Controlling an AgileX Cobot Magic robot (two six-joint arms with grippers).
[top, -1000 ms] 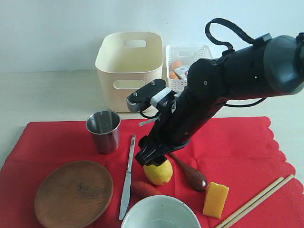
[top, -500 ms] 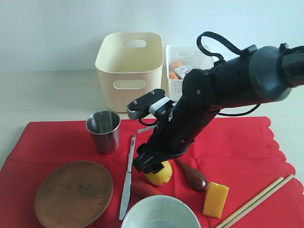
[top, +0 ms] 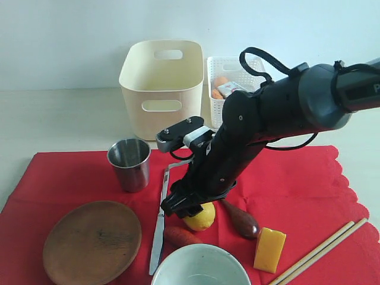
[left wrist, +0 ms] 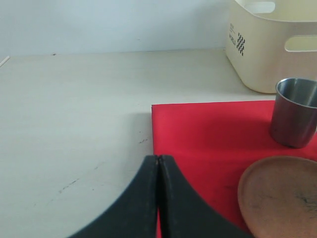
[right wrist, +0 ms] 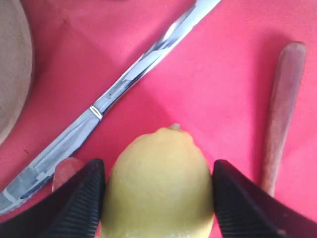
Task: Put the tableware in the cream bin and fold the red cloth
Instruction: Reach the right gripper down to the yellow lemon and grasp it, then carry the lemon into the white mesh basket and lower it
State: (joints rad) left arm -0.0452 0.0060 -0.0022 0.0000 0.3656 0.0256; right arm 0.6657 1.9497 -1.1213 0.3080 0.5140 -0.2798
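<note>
1. Silver knife (right wrist: 124, 82) lies on the red cloth (right wrist: 223, 59), just beside my right gripper (right wrist: 158, 198), whose jaws clamp the lemon (right wrist: 158, 178).
2. Dark wooden spoon (right wrist: 280, 109) lies on the lemon's far side.
3. My left gripper (left wrist: 158, 166) is closed, at the cloth's corner.
4. Cream bin (top: 160, 124) stands behind the cloth; the adjacent white basket (top: 218, 105) holds a carton (top: 228, 89).

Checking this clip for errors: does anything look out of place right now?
No. The right gripper clasps the lemon, which must come off the cloth before folding, while the silver knife and dark wooden spoon lie untouched beside it on the red cloth.
</note>
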